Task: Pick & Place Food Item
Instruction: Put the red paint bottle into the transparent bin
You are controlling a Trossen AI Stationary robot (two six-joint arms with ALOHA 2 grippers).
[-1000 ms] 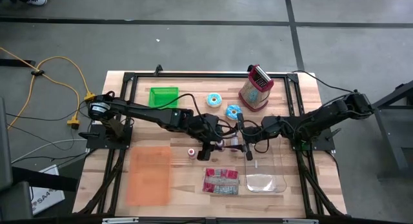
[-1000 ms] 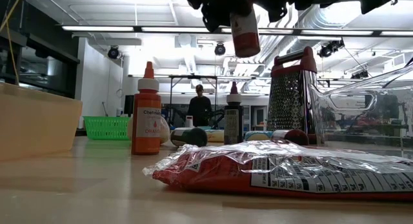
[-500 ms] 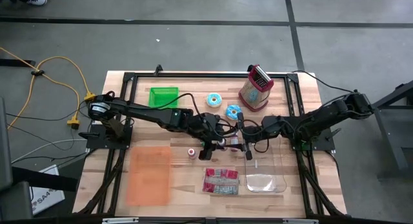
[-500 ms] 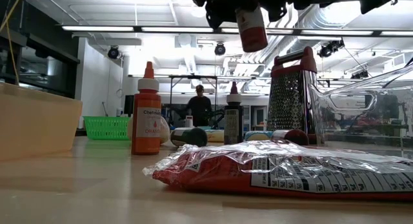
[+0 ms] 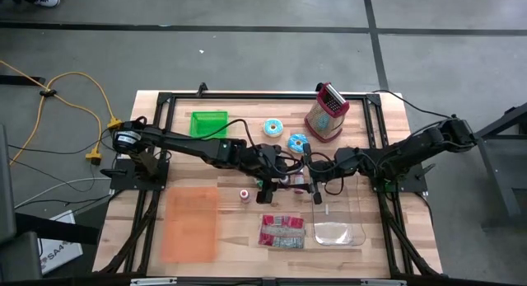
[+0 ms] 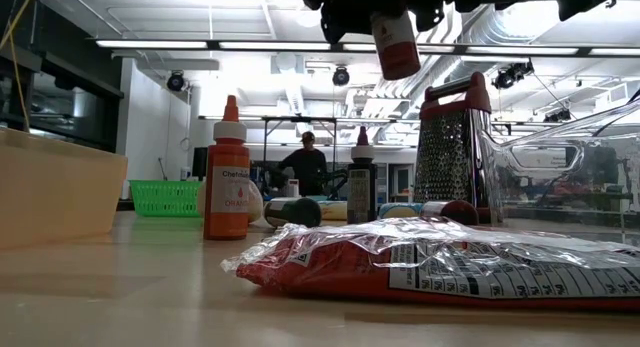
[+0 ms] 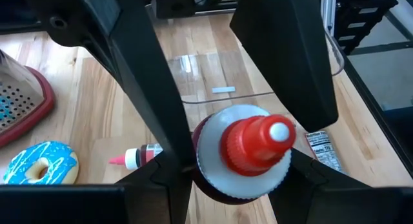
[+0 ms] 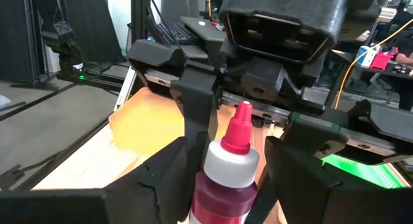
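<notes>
Both raised above table [image 5: 177,146] centre, just beyond snack bag [image 5: 282,231]: left gripper [image 5: 272,185] clamped on red-capped bottle [image 7: 244,152], right gripper [image 5: 311,183] half open, straddling same bottle from the opposite side. Bottle off the surface, beside clear container [image 5: 338,220]. Orange bottle [image 6: 227,174] upright, left of snack bag.

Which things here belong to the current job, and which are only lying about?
In use: red-capped bottle, left gripper, right gripper.
Lying about: grater, orange bottle, snack bag, green basket, blue doughnut.
</notes>
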